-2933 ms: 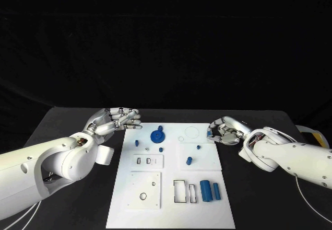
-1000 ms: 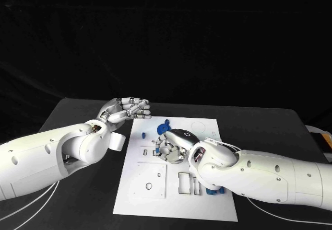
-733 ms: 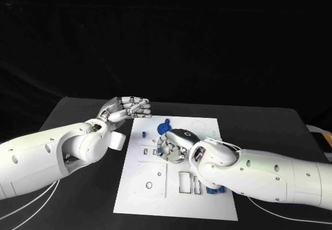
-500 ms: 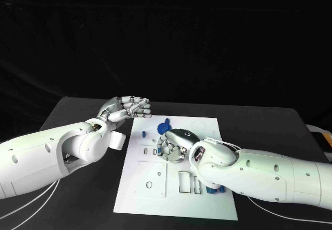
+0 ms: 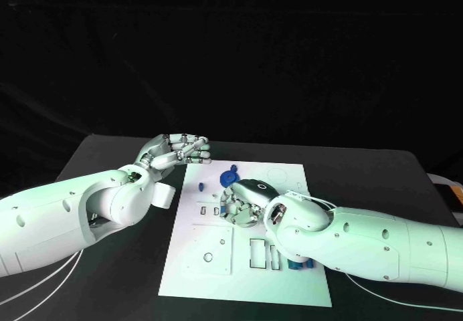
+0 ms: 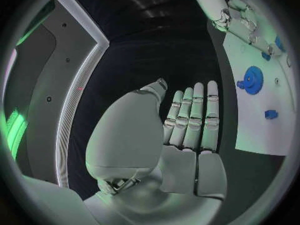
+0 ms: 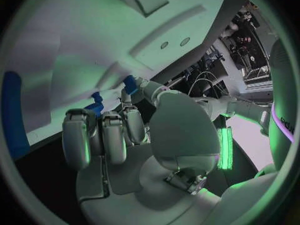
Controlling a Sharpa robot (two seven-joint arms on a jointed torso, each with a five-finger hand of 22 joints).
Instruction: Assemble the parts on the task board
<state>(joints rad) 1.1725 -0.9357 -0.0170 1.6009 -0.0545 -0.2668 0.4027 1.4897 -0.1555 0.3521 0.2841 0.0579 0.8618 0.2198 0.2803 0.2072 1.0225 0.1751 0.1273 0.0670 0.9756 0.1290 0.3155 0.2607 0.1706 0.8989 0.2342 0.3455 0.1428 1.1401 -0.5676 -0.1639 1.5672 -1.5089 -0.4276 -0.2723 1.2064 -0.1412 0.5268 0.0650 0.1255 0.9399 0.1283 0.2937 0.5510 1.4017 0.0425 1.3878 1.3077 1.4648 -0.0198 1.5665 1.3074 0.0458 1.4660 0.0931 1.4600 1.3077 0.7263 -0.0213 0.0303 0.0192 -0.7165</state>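
I see the white task board (image 5: 198, 267) lying mid-counter (image 5: 106, 150), bearing small blue parts: a gear-shaped disc (image 5: 229, 178) at its far end. My right hand (image 5: 246, 202) hovers over the board's middle, fingers curled; whether they hold anything, I cannot tell. My left hand (image 5: 176, 152) hangs beside the far corner, fingers nearly straight, holding nothing.

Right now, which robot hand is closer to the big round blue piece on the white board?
The right hand. It hovers over the task board, just beside the round blue part. The left hand is off the board's edge, over the black table, fingers nearly straight and empty.
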